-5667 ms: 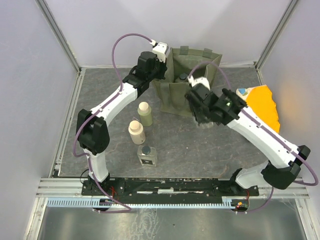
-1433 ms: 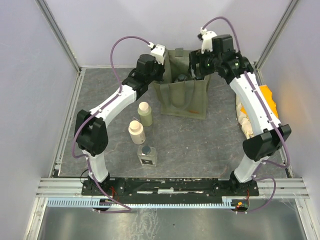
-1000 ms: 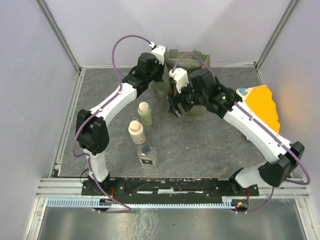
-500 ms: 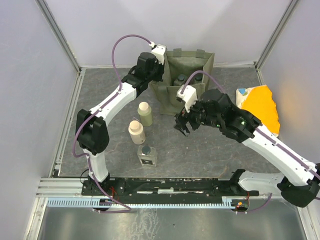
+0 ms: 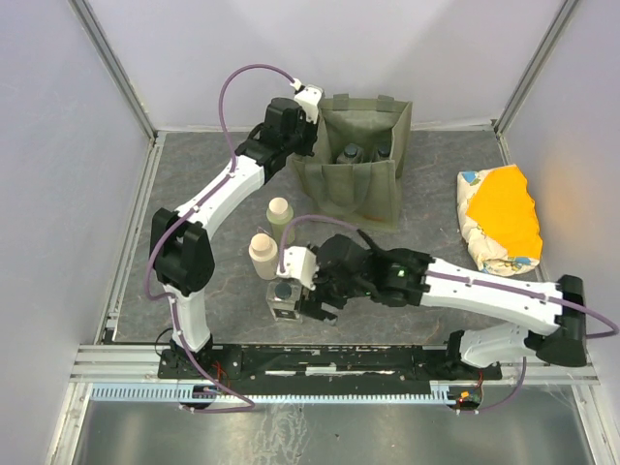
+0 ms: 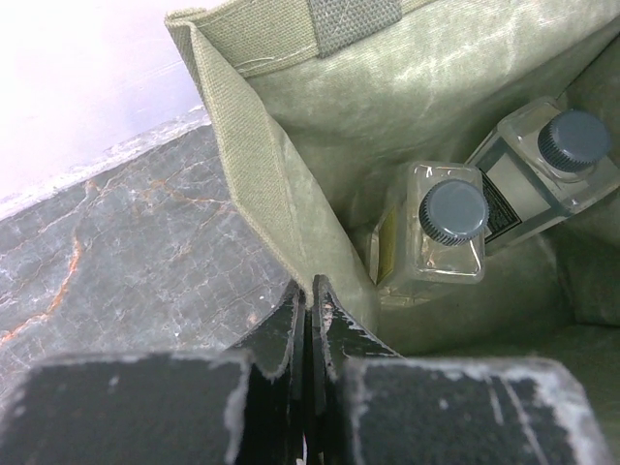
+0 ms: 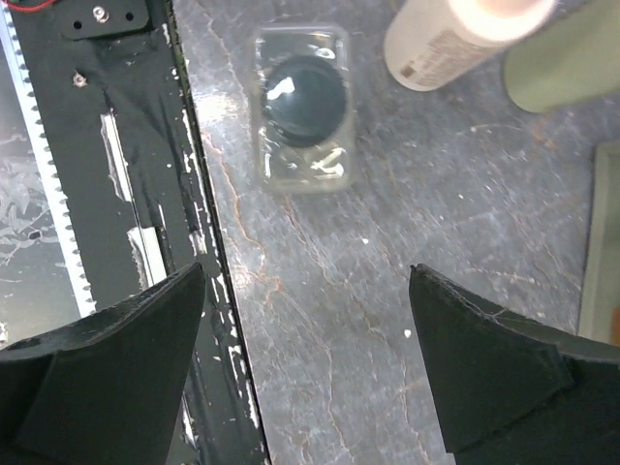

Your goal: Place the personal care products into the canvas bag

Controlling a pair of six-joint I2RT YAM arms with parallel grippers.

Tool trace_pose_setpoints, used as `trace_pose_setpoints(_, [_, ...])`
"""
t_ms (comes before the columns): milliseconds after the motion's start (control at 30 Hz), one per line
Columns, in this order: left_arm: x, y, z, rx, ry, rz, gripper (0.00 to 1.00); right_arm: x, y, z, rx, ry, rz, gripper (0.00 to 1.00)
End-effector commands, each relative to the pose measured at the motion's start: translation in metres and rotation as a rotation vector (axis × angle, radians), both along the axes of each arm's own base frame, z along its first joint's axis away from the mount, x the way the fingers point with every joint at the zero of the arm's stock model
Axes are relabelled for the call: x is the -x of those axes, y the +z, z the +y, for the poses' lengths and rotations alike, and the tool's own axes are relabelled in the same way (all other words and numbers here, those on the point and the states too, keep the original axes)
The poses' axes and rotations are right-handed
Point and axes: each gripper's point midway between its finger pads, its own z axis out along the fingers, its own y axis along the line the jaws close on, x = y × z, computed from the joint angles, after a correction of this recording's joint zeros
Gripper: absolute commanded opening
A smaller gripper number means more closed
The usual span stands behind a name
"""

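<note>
The clear square bottle stands on the table near the front edge. The cream bottle is just beside it and the olive-green bottle is further back. Two more clear bottles are already inside the canvas bag. Your right gripper hovers near the square bottle, its jaws wide apart and empty. Your left gripper is pinched together on the bag's rim. I judge that you are reaching for the third bottle. Bring the fingers around its body, then close.
</note>
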Motion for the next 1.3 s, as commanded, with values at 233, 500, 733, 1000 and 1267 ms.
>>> trace_pose_setpoints(233, [0.006, -0.016, -0.005, -0.057, -0.083, 0.05, 0.03, 0.001, -0.021, 0.071, -0.006, 0.142, -0.017, 0.97])
trace_pose_setpoints(500, [0.008, -0.011, -0.008, -0.038, -0.091, 0.05, 0.03, 0.0, -0.036, 0.091, -0.004, 0.19, -0.018, 0.99])
trace_pose_setpoints(733, [0.008, -0.011, -0.007, -0.036, -0.087, 0.05, 0.03, 0.006, -0.065, 0.095, 0.048, 0.22, 0.038, 0.94])
trace_pose_setpoints(1000, [0.009, -0.01, -0.008, -0.033, -0.09, 0.051, 0.03, 0.004, -0.083, 0.091, 0.143, 0.229, 0.05, 0.88])
trace_pose_setpoints(1267, [0.01, -0.009, -0.006, -0.036, -0.088, 0.049, 0.03, -0.005, -0.08, 0.075, 0.303, 0.242, 0.008, 0.82])
